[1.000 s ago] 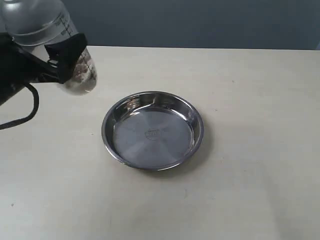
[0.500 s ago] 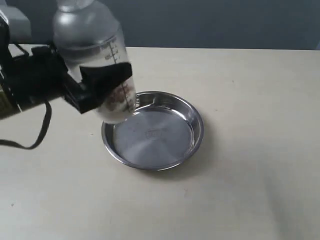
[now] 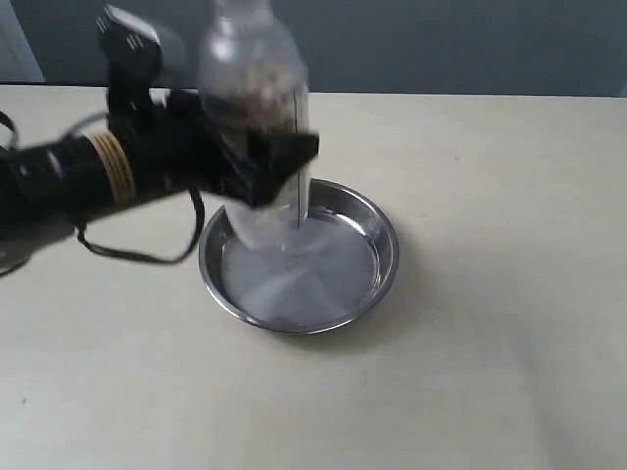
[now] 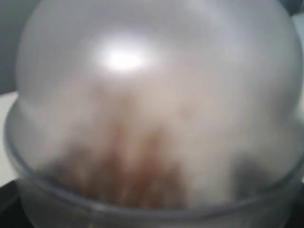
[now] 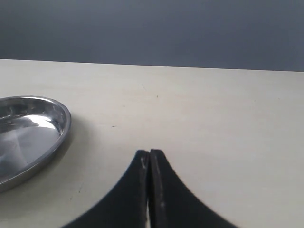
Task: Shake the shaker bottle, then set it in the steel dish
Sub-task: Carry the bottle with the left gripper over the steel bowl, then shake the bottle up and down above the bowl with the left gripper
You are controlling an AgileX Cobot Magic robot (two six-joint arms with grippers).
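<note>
Grip on shaker bottle [image 3: 257, 108] above steel dish [image 3: 384, 245]

Shows the left end effector [image 3: 263, 164] clamped round the middle of the shaker bottle, with one black finger [image 3: 286, 159] lying across the near side of the frosted wall. Holds the bottle close to upright, cap end up, its base over the left part of the steel dish. Shows the base hanging well above the dish floor, though blur smears both bottle and arm. Puts the brownish bits [image 3: 263, 93] high inside the bottle, near the shoulder rather than at the base. Fills the left wrist view with the frosted dome of the bottle [image 4: 152, 85], brown streaks [image 4: 128, 161] blurred behind the plastic. Sets the dish flat on the pale worktop [image 3: 490, 362], rim shining, flat bottom showing to the right of the bottle. Trails a black cable [image 3: 137, 253] in a loop beneath the left arm, close to the dish rim. Finds the right end effector [image 5: 149, 164] well apart from the bottle, its two black fingertips pressed together with nothing between them, well above the worktop [image 5: 213, 118] and away from the dish [image 5: 62, 124].
</note>
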